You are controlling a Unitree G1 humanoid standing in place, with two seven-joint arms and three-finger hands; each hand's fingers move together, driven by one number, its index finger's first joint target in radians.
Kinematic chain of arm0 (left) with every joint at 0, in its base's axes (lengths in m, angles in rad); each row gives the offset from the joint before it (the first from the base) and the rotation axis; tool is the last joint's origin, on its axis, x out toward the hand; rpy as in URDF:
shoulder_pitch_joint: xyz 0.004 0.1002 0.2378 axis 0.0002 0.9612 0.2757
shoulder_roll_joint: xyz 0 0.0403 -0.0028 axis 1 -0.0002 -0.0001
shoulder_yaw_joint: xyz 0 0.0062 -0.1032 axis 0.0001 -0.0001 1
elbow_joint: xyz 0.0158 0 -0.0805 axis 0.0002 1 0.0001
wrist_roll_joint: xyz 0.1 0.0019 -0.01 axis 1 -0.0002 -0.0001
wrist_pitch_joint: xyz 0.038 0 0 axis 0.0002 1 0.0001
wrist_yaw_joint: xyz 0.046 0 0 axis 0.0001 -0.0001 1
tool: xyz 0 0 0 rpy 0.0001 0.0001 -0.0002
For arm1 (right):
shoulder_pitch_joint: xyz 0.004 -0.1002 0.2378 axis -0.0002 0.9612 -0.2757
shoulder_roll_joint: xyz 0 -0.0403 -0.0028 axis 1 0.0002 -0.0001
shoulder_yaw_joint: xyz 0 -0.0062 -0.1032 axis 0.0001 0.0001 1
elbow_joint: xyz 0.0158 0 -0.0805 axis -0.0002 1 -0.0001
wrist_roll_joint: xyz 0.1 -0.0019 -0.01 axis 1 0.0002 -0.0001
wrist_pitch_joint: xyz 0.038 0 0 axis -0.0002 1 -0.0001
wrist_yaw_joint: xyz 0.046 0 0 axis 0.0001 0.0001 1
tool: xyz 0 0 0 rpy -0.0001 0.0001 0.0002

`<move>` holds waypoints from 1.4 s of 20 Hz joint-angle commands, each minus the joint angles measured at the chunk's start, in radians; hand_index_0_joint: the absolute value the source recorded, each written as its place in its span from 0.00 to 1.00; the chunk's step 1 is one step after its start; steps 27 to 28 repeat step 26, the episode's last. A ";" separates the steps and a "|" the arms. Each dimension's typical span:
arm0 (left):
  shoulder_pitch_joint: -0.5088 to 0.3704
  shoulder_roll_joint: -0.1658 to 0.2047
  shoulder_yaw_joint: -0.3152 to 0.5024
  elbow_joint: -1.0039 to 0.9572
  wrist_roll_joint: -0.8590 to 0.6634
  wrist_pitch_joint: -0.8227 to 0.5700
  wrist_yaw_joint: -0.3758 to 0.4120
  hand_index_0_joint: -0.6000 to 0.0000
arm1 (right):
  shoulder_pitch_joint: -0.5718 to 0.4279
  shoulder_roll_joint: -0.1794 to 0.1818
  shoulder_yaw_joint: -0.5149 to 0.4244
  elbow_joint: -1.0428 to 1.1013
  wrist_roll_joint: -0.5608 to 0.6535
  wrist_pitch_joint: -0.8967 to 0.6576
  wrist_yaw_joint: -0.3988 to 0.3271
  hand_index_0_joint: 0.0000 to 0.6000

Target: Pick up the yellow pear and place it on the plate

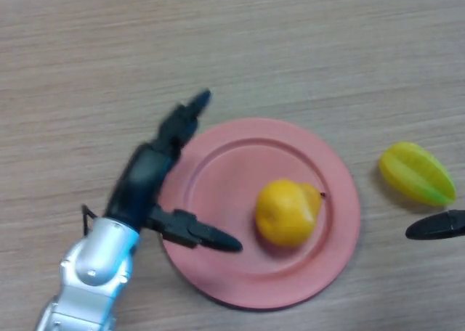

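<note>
The yellow pear (288, 210) lies on the pink plate (218, 171), right of the plate's middle, its stem end pointing right. My left hand (149, 178) is over the plate's left rim, open and empty, with fingers reaching up past the rim and the thumb pointing at the pear with a gap between them. Only a black fingertip of my right hand (436, 226) shows at the right edge, above the table.
A yellow-green star fruit (417, 173) lies on the wooden table (305, 48) to the right of the plate, just beyond the right hand's fingertip.
</note>
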 commanded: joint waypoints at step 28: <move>0.099 0.215 0.581 -0.507 -0.410 0.202 -0.129 1.00 | -0.074 -0.027 0.079 0.049 0.069 -0.100 -0.021 0.00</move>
